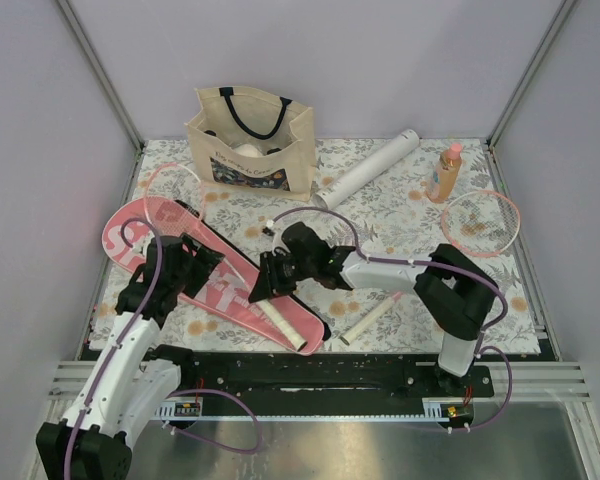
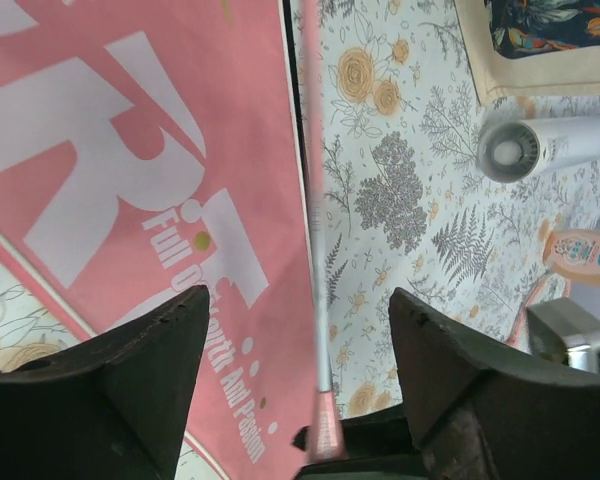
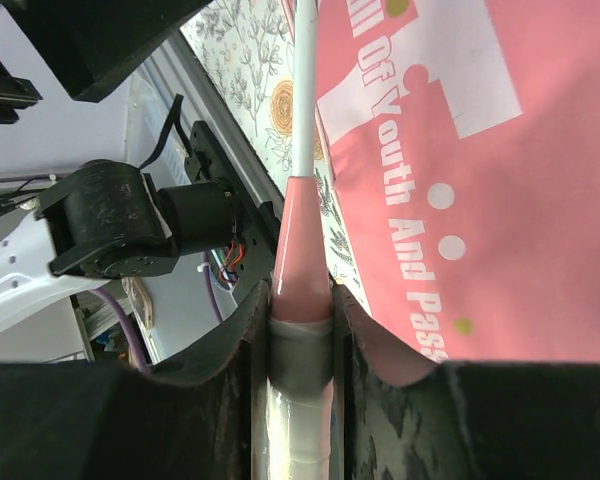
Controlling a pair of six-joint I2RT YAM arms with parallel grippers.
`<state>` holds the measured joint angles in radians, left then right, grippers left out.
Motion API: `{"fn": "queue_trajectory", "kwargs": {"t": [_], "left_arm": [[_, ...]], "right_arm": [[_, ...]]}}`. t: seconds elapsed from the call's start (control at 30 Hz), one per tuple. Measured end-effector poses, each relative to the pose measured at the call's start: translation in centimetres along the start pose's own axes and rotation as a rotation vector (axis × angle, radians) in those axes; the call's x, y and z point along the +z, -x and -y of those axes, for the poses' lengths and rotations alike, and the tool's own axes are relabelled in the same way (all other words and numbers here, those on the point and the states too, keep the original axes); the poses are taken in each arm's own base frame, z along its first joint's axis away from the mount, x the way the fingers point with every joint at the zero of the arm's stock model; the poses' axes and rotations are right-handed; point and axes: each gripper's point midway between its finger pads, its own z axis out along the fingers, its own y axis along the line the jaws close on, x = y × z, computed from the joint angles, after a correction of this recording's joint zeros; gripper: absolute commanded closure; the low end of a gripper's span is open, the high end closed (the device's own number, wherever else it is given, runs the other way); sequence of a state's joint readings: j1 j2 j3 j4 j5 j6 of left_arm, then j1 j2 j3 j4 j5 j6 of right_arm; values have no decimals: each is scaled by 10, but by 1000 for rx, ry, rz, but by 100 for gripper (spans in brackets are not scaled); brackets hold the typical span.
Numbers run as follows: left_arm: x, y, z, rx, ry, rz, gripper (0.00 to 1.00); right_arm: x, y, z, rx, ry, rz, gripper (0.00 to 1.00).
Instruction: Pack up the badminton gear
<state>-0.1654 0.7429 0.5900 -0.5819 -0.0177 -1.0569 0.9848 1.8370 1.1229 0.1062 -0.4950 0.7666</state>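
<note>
Rackets are what you are dealing with now: one racket (image 3: 302,235) is pinched in your right gripper (image 3: 300,322), whose fingers are closed narrowly on the grip just below the pink cone. Its shaft runs away along the dark edge of the pink case (image 1: 140,232). The case lies flat on the left half of the table (image 1: 410,235), slanting from the near middle toward the far left.

Your left gripper (image 2: 298,312) hangs over the case with its fingers spread wide, holding nothing. The shaft passes under the gap between them.

From this, you look to be at the step of getting the first racket into the case. I cannot tell from these views whether the edge of the case is open.

The next move seems to call for two things. The left fingers need to take hold of the edge of the case and lift it. The right arm then needs to steer the racket head into the opening without bending the thin shaft.

Further right, the second racket (image 1: 368,322) lies well apart, with its handle near you and its head toward the right wall. Beyond it, the long white tube (image 1: 365,170) lies slanted, with the orange bottle (image 1: 445,172) near its far end. The cloth tote (image 1: 250,150) stands at the back.
</note>
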Motion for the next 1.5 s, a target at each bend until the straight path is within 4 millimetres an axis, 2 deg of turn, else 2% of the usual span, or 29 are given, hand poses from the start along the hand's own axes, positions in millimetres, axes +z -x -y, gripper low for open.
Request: {"fn": "queue_trajectory", "kwargs": {"t": [0.23, 0.4, 0.6, 0.77, 0.93, 1.1, 1.17, 1.3, 1.4, 1.5], "left_arm": [[-30, 24, -6, 40, 56, 114, 30], [-52, 43, -11, 43, 101, 210, 33], [-53, 45, -19, 27, 157, 215, 37], [-34, 41, -23, 2, 198, 187, 40], [3, 34, -24, -28, 253, 136, 42], [41, 21, -28, -15, 375, 70, 48], [52, 16, -18, -2, 398, 57, 50], [71, 2, 19, 23, 401, 39, 53], [79, -18, 45, 43, 402, 33, 54], [83, -41, 55, 46, 417, 10, 57]], "right_arm": [[-52, 28, -10, -68, 29, 100, 100], [-95, 30, -41, -166, 70, 167, 100], [-137, 34, -64, -220, 86, 291, 100], [-167, 45, -79, -241, 82, 397, 100], [-204, 57, -84, -251, 49, 555, 100], [-235, 56, -82, -254, 3, 659, 100], [-244, 56, -80, -259, -12, 687, 100], [-256, 52, -72, -272, -60, 722, 100], [-264, 50, -66, -279, -97, 740, 100], [-272, 48, -61, -286, -127, 761, 100]]}}
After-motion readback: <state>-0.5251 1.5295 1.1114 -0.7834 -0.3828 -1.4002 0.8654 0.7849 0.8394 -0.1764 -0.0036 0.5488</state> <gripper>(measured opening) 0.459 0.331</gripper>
